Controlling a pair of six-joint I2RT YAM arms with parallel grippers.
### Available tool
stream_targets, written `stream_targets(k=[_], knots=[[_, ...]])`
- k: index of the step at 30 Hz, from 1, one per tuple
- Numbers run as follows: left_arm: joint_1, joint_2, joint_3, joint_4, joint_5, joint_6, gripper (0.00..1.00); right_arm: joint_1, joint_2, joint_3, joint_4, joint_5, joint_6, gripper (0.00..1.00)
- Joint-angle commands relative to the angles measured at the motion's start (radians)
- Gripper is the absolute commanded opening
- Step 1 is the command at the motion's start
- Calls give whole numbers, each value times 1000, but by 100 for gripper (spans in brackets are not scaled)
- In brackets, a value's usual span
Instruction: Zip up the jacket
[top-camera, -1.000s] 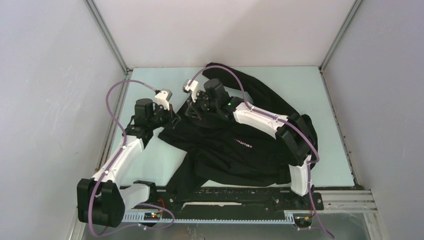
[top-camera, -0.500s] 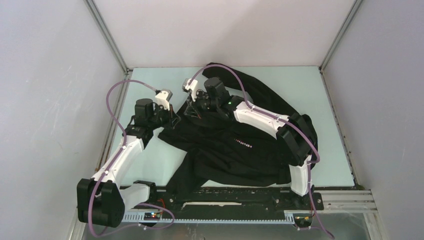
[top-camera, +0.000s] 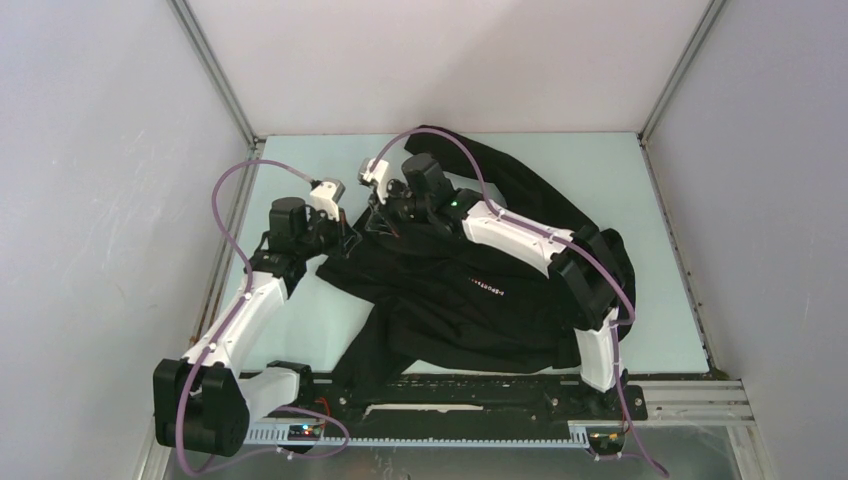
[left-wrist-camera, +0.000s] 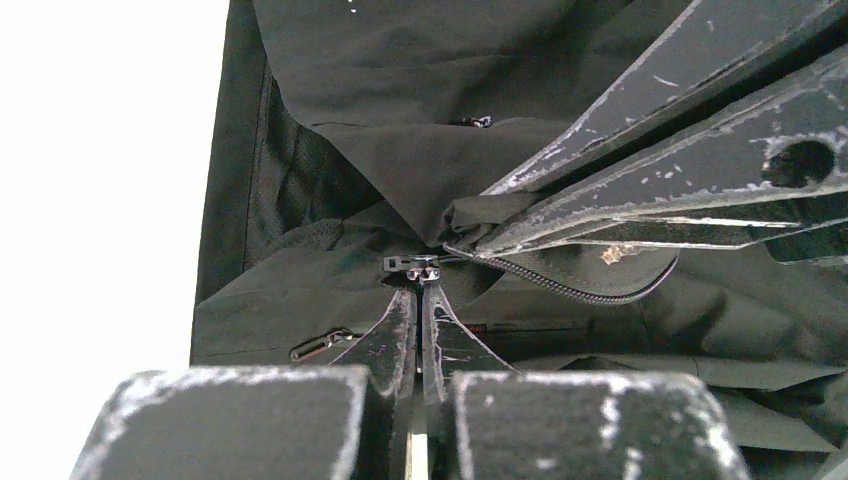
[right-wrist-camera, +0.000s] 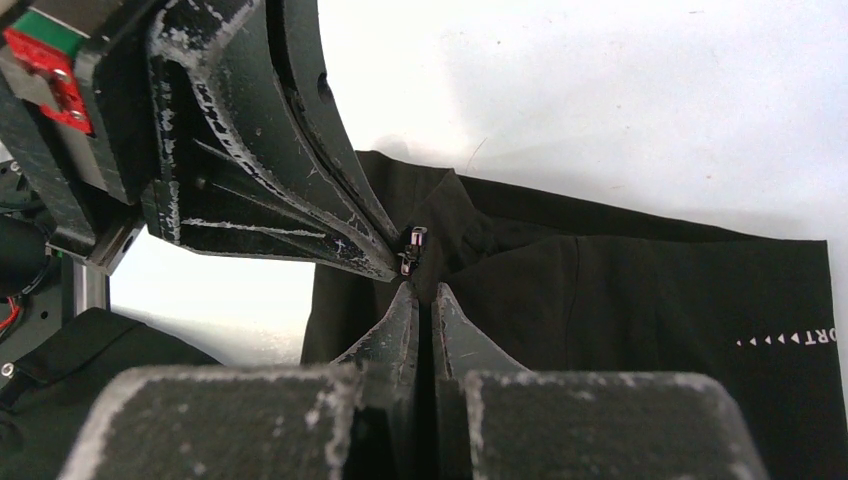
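table (top-camera: 620, 180): pale flat surface inside a white-walled enclosure, carrying everything below.
jacket (top-camera: 470, 310): large black long-sleeved fabric garment, rumpled across the middle and right of the table; one sleeve trailing toward the far edge, another fold reaching the near edge by the arm bases.
handling: soft, limp and probably light; likely to bunch and drag rather than keep its shape, with a smooth shell that may slip from a shallow pinch. Best taken at the zip itself, one hold on the pull and one on the fabric just beside it, with the track kept taut between.
left gripper (left-wrist-camera: 421, 285): black two-finger tool at the far-left part of the jacket; jaws narrow, pressed together, tips on the zipper slider.
right gripper (right-wrist-camera: 422, 292): reaching in from the right over the jacket; jaws closed tight on a fold of jacket fabric just beside the slider, tips almost touching the left gripper's.
zip track (left-wrist-camera: 580, 290): dark toothed line curving away to the right of the slider, looking slack.
lettering (top-camera: 483, 284): short pale line on the chest.
zipper slider (left-wrist-camera: 424, 267): small metal piece; length already zipped not discernible.
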Motion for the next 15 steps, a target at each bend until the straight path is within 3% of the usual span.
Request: stream_targets(k=[1,15], knots=[[-7,-25,-14,10,9,25,0,11,21,62,-12,14,-28,0],[-7,-24,-12,10,17,24,0,19,35,83,-35,17,-38,0]])
